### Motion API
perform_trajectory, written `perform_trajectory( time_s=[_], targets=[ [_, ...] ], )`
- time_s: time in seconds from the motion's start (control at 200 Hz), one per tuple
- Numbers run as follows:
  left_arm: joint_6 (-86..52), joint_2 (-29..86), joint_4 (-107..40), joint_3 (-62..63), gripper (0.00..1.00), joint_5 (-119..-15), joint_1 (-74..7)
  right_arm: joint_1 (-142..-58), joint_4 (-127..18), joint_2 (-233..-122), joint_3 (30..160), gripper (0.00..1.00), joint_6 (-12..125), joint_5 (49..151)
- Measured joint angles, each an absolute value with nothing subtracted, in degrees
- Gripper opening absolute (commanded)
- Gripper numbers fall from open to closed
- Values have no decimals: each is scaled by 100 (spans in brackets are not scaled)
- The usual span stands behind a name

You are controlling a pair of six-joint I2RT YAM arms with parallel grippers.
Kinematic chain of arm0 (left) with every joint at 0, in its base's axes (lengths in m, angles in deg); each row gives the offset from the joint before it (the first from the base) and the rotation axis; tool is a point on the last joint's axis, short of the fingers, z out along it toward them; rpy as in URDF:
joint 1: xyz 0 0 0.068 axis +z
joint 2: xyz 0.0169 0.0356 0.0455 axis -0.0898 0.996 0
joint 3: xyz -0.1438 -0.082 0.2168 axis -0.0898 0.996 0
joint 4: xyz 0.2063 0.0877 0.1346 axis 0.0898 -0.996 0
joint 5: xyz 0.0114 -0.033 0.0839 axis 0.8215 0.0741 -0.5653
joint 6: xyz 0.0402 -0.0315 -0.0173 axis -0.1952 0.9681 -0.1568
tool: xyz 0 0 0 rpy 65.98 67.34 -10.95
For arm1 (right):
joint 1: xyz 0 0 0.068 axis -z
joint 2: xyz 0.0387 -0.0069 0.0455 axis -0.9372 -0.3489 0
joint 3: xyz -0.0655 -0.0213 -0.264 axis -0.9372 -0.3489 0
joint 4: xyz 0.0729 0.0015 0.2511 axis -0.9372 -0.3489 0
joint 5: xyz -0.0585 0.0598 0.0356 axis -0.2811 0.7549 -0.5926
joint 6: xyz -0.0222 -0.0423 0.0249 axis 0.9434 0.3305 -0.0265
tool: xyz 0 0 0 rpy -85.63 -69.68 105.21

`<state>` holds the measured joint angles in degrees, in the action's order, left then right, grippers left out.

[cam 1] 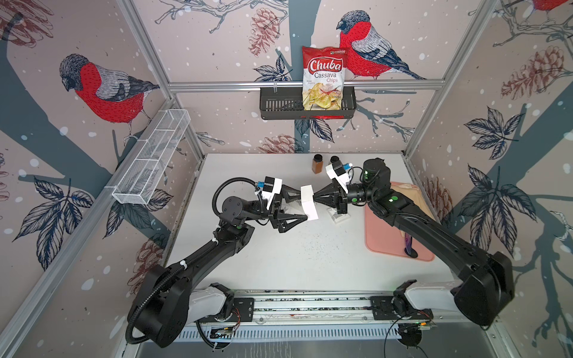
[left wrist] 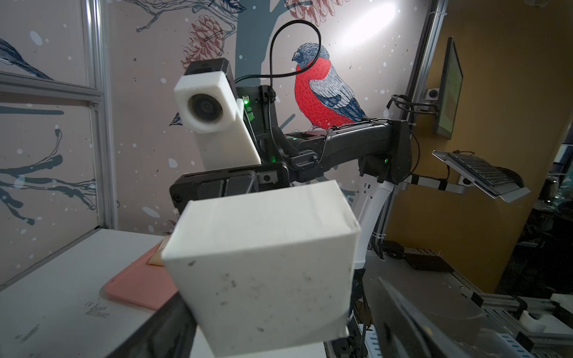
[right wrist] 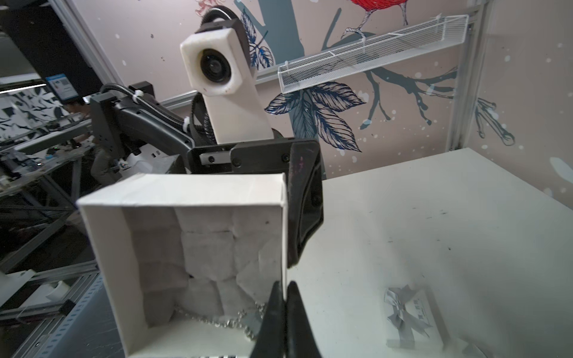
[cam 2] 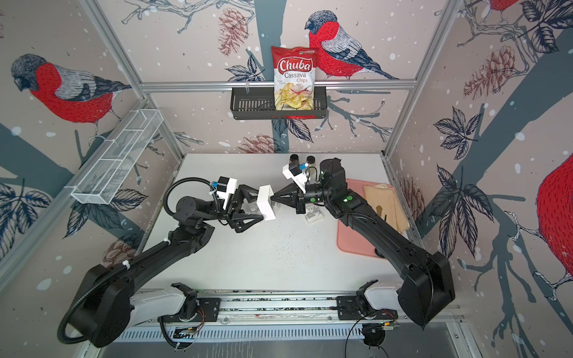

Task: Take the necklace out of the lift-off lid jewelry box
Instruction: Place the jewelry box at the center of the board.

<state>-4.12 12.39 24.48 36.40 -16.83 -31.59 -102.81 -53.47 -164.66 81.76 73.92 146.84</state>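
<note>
Two pincers meet tip to tip over the middle of the desk [cam 1: 310,263]. Right pincer [right wrist: 284,288] is closed, fingers pressed almost flat together w/ only a sliver btw them, tips pinching the rim of the jewelry box [right wrist: 186,190] at its side wall. Necklace [right wrist: 217,322], a thin silver chain, lies along the low inner wall of the box & runs right up to those tips. Can't tell if the chain is actually nipped, as the fingers hide that spot. Left pincer [cam 1: 303,205] brackets the box from the opp. side, fingers spread wide. One finger [right wrist: 305,201] lies flat against the box's outer wall. In the left wrist view the other finger is blurred & looks just clear of the box, so can't tell whether it's a grip or a loose cradle. Box is tipped on its side, open mouth toward the right pincer, quilted white padding [right wrist: 210,245] lining the inside. Lid [right wrist: 409,316], white w/ a grey ribbon bow, lies on the desk near the right pincer, apart from the box. Further out: pink mat [cam 1: 387,245] under the right arm, brown spice jar [cam 1: 317,164] near the back edge, black basket [cam 1: 276,107] on the back wall w/ a Chuba chips bag [cam 1: 324,77] in it, white wire shelf [cam 1: 152,158] on the left wall
</note>
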Motion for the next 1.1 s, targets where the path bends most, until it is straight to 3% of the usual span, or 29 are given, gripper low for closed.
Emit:
perform_trajectory(
  time_s=[0.345, 0.52, 0.79, 1.101],
  targets=[
    [-1404, 142, 612, 3828, 89, -3462, -2481, -10692, -6920, -16859, 8203, 0, 7064, 11138],
    [-1512, -22, 247, 3970, 89, -4373, -2440, -11075, -7735, -17522, 8362, 0, 6916, 10037],
    [-1512, -295, -172, 4210, 89, -5503, -2215, -11339, -8500, -18191, 8124, 0, 6625, 9381],
    [-1505, -404, -325, 4551, 89, -5628, -2149, -11413, -8712, -18656, 8109, 8, 6502, 9270]
  ],
)
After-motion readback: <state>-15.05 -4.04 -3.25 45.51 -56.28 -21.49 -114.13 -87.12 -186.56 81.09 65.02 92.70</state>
